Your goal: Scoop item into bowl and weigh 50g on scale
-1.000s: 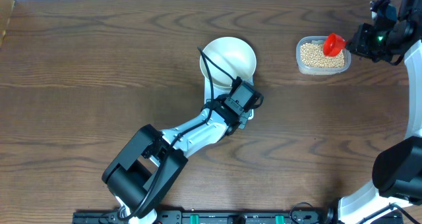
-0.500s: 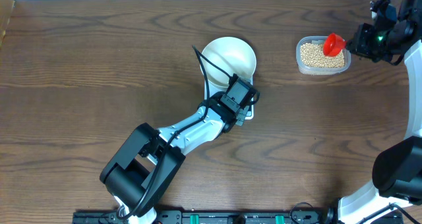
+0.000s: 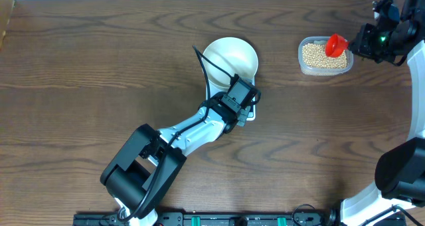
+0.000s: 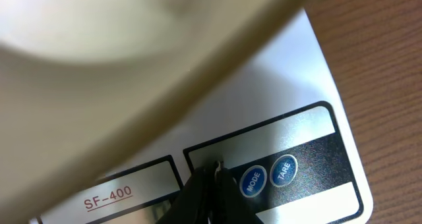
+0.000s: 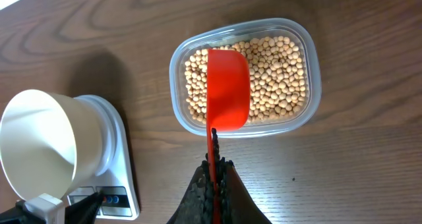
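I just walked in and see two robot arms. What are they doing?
The right gripper holds a red scoop over a tub of beans; the scoop looks empty. The left gripper, shut, points at the buttons of the scale. A white bowl sits on the scale, with no beans in it yet.

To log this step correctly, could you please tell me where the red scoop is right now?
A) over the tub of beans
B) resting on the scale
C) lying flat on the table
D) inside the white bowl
A: the right claw holds the scoop above the beans in the tub, well apart from the bowl on the scale.
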Robot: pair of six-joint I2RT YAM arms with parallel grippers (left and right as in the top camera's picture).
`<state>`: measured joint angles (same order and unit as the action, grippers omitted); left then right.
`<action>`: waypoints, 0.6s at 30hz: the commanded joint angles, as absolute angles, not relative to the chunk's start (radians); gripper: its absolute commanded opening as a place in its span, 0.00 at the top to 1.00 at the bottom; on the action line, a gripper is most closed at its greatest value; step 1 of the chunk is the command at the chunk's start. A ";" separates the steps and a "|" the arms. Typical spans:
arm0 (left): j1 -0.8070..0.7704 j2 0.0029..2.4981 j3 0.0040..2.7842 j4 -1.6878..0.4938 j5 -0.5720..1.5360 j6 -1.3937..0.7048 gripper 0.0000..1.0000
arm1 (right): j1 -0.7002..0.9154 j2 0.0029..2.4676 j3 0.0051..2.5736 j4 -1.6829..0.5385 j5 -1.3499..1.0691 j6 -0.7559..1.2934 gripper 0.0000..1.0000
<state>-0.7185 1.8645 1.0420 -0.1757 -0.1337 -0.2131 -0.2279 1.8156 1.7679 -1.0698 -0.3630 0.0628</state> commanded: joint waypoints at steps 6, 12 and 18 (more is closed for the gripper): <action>-0.730 1.940 0.972 -0.227 -0.136 -0.222 0.93 | -0.234 1.803 1.785 -1.074 -0.373 0.046 0.99; -0.730 1.940 0.973 -0.226 -0.140 -0.222 0.93 | -0.234 1.803 1.785 -1.074 -0.373 0.046 0.99; -0.730 1.942 0.972 -0.200 -0.144 -0.221 0.93 | -0.234 1.803 1.785 -1.075 -0.373 0.046 0.99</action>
